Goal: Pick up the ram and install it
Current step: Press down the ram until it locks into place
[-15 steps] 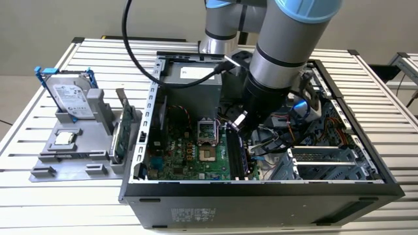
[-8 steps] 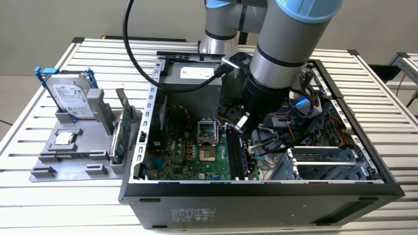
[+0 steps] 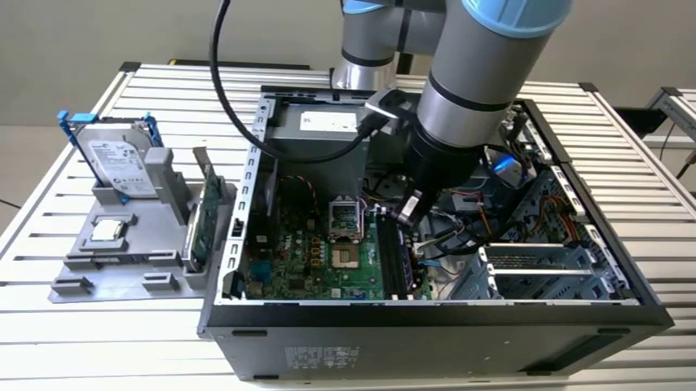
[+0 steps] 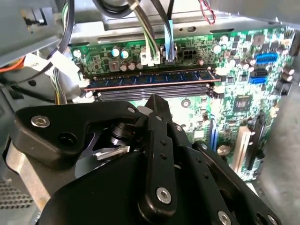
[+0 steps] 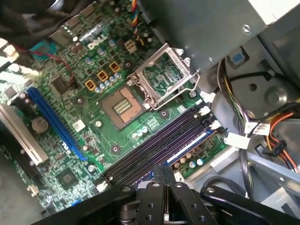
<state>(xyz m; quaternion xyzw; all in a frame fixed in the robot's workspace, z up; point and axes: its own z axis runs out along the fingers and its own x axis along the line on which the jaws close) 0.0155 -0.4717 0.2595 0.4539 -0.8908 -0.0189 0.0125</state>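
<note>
Your ram (image 4: 150,77), a long, narrow blue-green stick, stands on edge in a memory slot of the motherboard (image 4: 234,79), seated level along the board's edge beside the empty slots.

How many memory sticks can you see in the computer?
1. The memory stick stands in a slot along the edge of the green board, next to the empty slots. More could be hidden behind the arm.

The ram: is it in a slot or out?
In. The ram stands on edge in a motherboard slot in the second wrist view; the gripper is right above the slots.
</note>
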